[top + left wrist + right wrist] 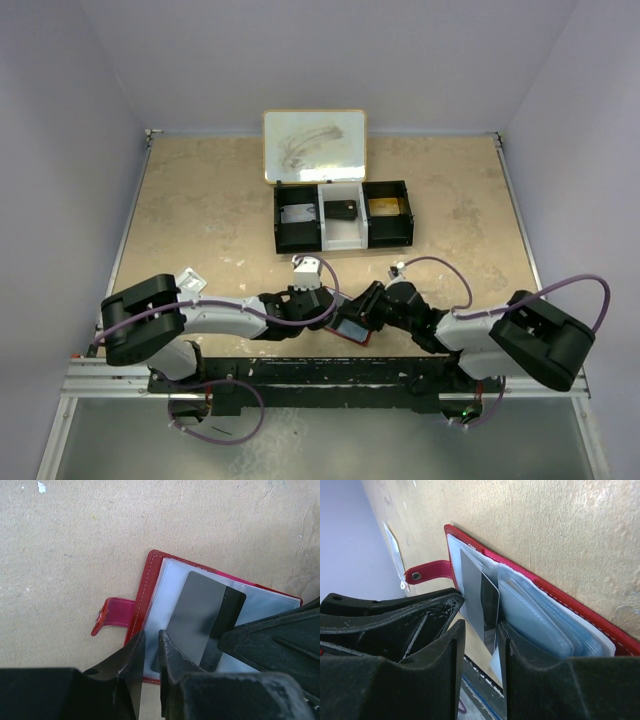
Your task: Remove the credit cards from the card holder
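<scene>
Both my wrists are down at the near edge of the table (75, 540), meeting over the card holder (144, 592), which lies open and flat with its red cover underneath and its little tab (112, 616) sticking out to one side. From the top view it sits well short of the black tray (342, 215), right between my two arms. A grey card (200, 610) with a dark stripe stands partway out of the pale blue sleeves (540, 620). My right gripper (481, 625) straddles that card: the jaws are moderately apart, the card runs down between them close against one finger (507, 650), and I can see a gap on the other side, so nothing is pinched there. My left gripper (150, 640) is at the holder's near edge beside the tab, jaws drawn narrow with only a slim slot between them; the holder's edge shows in that slot, but I cannot tell whether the fingers (170, 655) actually clamp it or just rest over it. The two grippers are just beside each other, almost touching.
</scene>
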